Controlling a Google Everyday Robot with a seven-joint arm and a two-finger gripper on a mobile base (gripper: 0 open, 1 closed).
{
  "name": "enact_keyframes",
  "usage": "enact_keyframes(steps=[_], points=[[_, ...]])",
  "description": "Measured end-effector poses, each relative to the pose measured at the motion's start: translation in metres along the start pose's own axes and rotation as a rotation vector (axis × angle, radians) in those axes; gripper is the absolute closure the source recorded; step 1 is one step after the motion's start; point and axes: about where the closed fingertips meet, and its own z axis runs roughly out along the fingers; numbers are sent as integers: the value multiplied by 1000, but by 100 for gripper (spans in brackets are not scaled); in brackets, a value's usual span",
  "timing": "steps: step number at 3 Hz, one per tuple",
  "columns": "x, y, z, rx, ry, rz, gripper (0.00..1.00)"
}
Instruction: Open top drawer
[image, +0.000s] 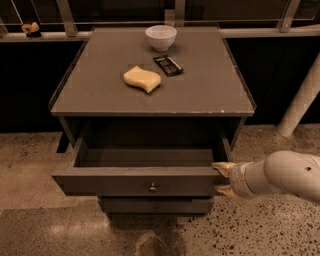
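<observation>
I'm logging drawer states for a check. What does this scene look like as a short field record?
top drawer: pulled out, knob at centre of its front
hand: at the right end of the top drawer's front
cabinet top: holds white bowl, yellow sponge, dark packet
lower drawer: under the top drawer, not pulled out

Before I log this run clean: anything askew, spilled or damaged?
Nothing spilled or broken. The top drawer stands open and level; the bowl, sponge and dark packet lie on the cabinet top. The gripper is at the drawer's right end, not its knob.
</observation>
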Motion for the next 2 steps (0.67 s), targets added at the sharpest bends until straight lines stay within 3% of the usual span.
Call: enact_keyframes(steps=[2], points=[[0, 14, -3, 5, 11, -24, 100]])
